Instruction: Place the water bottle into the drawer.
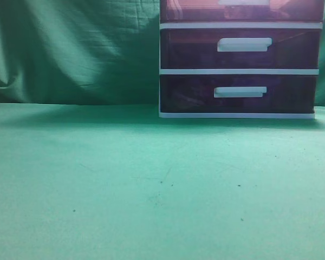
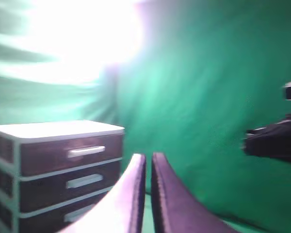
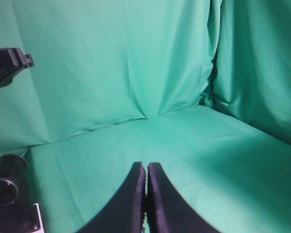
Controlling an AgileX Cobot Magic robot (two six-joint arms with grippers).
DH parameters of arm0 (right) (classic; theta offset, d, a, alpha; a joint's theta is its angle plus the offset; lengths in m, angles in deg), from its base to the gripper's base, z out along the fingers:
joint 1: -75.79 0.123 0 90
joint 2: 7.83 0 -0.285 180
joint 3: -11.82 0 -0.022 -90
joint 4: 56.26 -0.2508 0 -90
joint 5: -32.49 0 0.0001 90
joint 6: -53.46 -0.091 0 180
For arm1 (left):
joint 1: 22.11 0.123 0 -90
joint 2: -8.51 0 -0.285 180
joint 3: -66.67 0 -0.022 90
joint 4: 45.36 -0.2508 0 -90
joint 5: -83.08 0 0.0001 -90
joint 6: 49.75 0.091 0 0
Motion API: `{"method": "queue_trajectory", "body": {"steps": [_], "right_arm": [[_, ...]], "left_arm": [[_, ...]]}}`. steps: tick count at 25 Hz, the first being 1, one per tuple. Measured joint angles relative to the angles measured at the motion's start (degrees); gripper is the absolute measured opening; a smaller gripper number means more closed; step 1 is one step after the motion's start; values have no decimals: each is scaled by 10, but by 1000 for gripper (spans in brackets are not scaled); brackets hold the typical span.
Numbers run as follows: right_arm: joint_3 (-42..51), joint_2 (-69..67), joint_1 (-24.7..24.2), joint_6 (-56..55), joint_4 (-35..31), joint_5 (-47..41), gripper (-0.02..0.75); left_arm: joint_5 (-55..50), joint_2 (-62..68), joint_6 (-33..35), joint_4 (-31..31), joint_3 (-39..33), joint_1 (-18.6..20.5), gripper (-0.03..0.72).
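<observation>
While the green-covered desk [image 1: 151,184] lies bare in the exterior view, the drawer unit [image 1: 238,70] stands at its far right side, against the green cloth backdrop [image 1: 76,49]. Three dark, translucent drawers with white frames show there, each front closed flush; the middle drawer [image 1: 239,49] and the bottom drawer [image 1: 238,93] carry white handles, and the top one is cut off by the picture's edge. No arm shows in that view.

The water bottle cannot be seen in any of the three views, so its place cannot be told.

In the left wrist view the left gripper [image 2: 146,162] points toward the backdrop, just right of the drawer unit [image 2: 58,170], whose white top and three handles are visible. Its fingers [image 2: 165,194] are pressed nearly together with only a thin slit between them, and they hold nothing. A dark, blurred piece of equipment [image 2: 276,138] hangs at the right edge, well apart from the drawer unit.

In the right wrist view the right gripper [image 3: 146,170] is above the desk with its fingers [image 3: 157,194] closed on each other, empty. A dark cylindrical device [image 3: 7,179] sits at the lower left edge, and another dark part [image 3: 7,63] juts in above it.
</observation>
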Motion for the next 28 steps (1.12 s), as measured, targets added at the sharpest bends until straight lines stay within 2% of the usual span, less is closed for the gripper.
{"method": "queue_trajectory", "body": {"steps": [7, 15, 20, 28], "right_arm": [[7, 20, 0, 0, 0, 6, 0], [103, 26, 0, 39, 0, 7, 0], [135, 26, 0, 71, 0, -44, 0], [138, 26, 6, 75, 0, -51, 0]], "left_arm": [[-104, -34, 0, 0, -101, 0, 0], [-223, -34, 0, 0, -204, 0, 0], [-232, -34, 0, 0, -215, 0, 0], [-234, -34, 0, 0, -215, 0, 0]]}}
